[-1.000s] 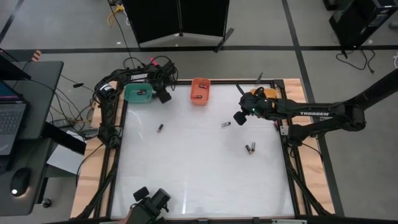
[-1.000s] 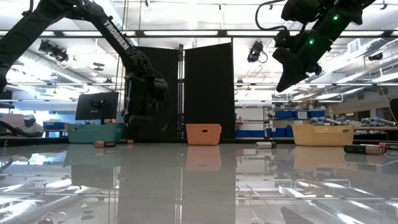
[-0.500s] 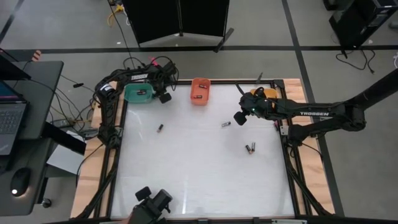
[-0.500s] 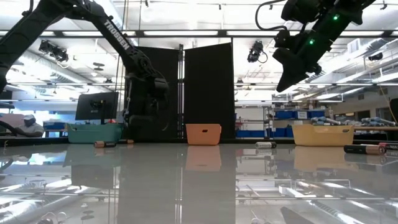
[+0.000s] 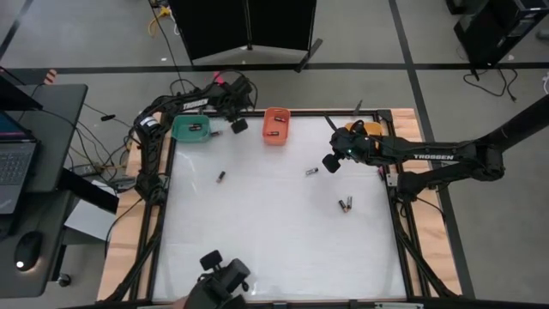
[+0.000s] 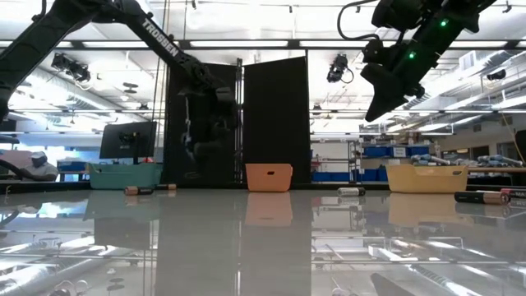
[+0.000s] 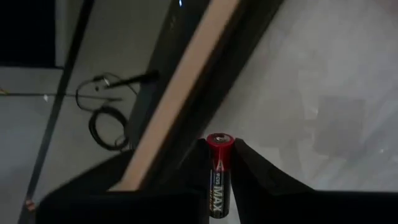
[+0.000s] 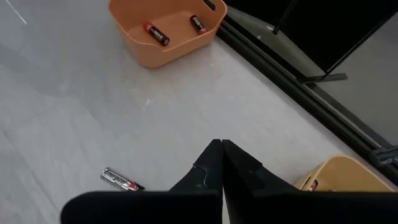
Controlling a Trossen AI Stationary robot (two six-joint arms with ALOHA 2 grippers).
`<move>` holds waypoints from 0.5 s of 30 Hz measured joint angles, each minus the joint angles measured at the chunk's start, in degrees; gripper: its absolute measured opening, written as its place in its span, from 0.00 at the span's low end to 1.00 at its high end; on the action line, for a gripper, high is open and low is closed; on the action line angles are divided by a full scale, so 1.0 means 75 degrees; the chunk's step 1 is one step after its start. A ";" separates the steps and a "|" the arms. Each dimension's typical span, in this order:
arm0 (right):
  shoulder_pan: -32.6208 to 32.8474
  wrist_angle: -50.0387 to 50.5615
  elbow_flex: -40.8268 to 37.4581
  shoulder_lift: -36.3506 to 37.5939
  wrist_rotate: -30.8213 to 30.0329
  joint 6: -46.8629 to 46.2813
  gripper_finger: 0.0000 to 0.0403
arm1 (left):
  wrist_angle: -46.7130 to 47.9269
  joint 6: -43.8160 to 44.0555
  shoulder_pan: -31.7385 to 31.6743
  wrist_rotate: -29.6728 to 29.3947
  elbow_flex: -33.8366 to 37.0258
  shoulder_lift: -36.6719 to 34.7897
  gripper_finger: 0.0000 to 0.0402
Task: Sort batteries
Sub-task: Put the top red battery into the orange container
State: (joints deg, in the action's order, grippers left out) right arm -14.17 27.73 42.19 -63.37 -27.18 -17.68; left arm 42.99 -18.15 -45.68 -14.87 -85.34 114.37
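- My left wrist view shows the left end effector (image 7: 222,163) clamped on a red-tipped battery (image 7: 220,174); the high view can't resolve it, only places the end effector (image 5: 239,125) between teal bin (image 5: 190,130) and orange bin (image 5: 275,125).
- Right end effector (image 8: 222,152) pinched together, empty, above the bench (image 5: 274,232).
- Loose battery (image 8: 122,180) near it; yellow bin (image 8: 339,177) cut off.

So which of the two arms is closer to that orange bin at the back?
Left. The left gripper hovers just beside the orange bin, holding a battery. The right gripper hangs farther off, toward the yellow bin.
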 joint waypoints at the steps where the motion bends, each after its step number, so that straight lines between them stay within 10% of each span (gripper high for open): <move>1: -0.0003 0.0001 0.0000 0.0000 0.0000 0.0013 0.03 | 0.0015 -0.0003 0.0039 0.0000 -0.0125 0.0000 0.11; 15: 0.0050 0.0287 0.0003 0.0000 -0.0299 0.0221 0.02 | 0.0021 -0.0380 0.1217 0.0079 -0.1812 -0.0015 0.11</move>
State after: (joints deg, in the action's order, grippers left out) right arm -13.80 29.88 42.22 -63.37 -29.42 -16.02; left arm 43.15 -21.00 -36.55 -14.28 -98.93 114.26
